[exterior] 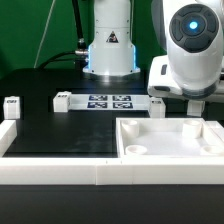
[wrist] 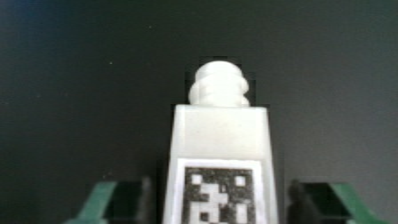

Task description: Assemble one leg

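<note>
In the wrist view a white leg (wrist: 217,150) lies lengthwise on the black table, its black-and-white tag facing up and its rounded screw tip pointing away. My gripper (wrist: 221,202) straddles the tagged end. The green fingertips (wrist: 114,202) stand on either side of the leg, with a dark gap between each one and the leg. In the exterior view my gripper (exterior: 194,110) is low at the right, just behind the large white tray-shaped piece (exterior: 172,150). That leg is hidden there by the hand.
More small white legs stand in the exterior view, beside the marker board (exterior: 62,99) and near my hand (exterior: 158,104). The marker board (exterior: 108,101) lies at the back. A white rail (exterior: 60,172) runs along the table's front.
</note>
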`<state>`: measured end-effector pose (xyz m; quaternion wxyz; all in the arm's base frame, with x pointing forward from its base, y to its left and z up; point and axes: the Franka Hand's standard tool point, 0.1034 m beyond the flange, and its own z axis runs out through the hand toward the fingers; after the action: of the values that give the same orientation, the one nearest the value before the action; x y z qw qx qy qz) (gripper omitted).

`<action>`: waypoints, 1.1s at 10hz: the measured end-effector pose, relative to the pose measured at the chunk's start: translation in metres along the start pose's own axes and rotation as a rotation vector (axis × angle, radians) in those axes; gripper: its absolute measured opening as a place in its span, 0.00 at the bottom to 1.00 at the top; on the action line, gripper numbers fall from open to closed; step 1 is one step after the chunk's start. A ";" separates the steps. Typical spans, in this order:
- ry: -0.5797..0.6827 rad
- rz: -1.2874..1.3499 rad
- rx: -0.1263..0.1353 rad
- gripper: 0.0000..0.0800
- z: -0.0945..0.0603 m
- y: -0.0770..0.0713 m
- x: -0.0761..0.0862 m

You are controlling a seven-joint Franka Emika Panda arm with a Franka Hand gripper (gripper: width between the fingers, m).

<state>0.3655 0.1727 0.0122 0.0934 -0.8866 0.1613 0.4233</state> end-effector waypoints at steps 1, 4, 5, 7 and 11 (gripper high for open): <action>0.000 0.000 0.000 0.36 0.000 0.000 0.000; 0.000 0.000 0.000 0.36 0.000 0.000 0.000; 0.000 0.000 0.000 0.36 0.000 0.000 0.000; -0.004 -0.006 0.002 0.36 -0.004 0.001 -0.001; 0.020 -0.022 0.029 0.36 -0.070 0.010 -0.034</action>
<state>0.3926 0.1490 0.0823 0.1093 -0.8912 0.1584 0.4109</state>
